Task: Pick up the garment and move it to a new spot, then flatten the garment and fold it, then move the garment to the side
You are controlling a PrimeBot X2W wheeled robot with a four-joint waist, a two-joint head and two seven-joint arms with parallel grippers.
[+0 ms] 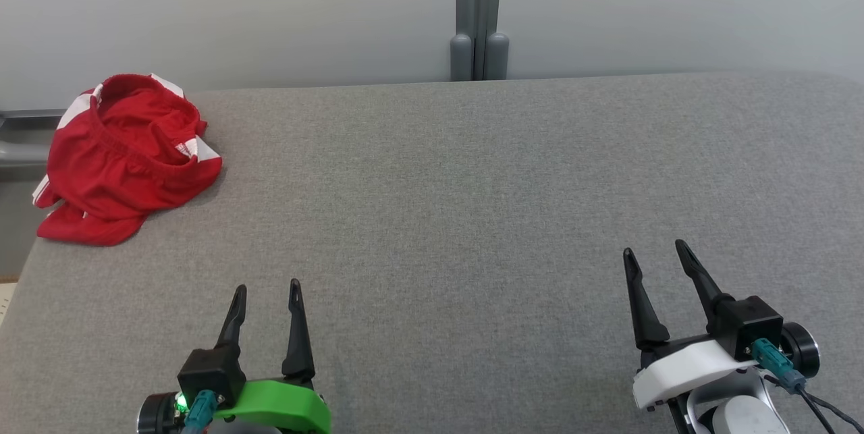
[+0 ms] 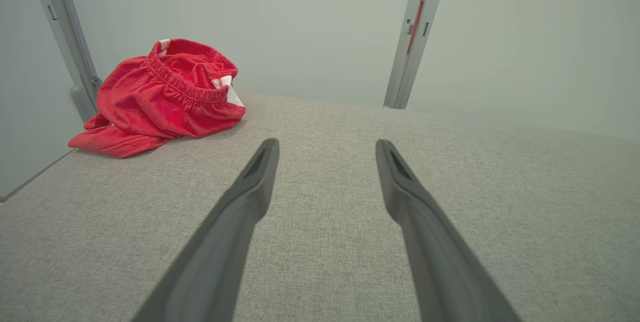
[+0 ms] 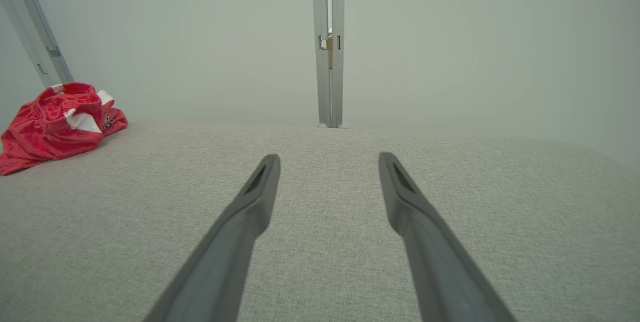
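A crumpled red garment [image 1: 125,157] with white stripes and an elastic waistband lies in a heap at the far left corner of the grey surface. The left wrist view has the garment [image 2: 162,96] at its upper left, and it sits at the left edge [image 3: 57,124] of the right wrist view. My left gripper [image 1: 267,291] hovers open near the front edge, well short of the garment and to its right, with nothing between its fingers. My right gripper [image 1: 655,253] is open too, far over at the lower right and holding nothing.
The grey fabric-covered table [image 1: 472,204] spans the view, its left edge just beyond the garment. A pale wall stands behind it, with a grey vertical post [image 1: 479,15] at the back middle and another post [image 2: 65,36] behind the garment.
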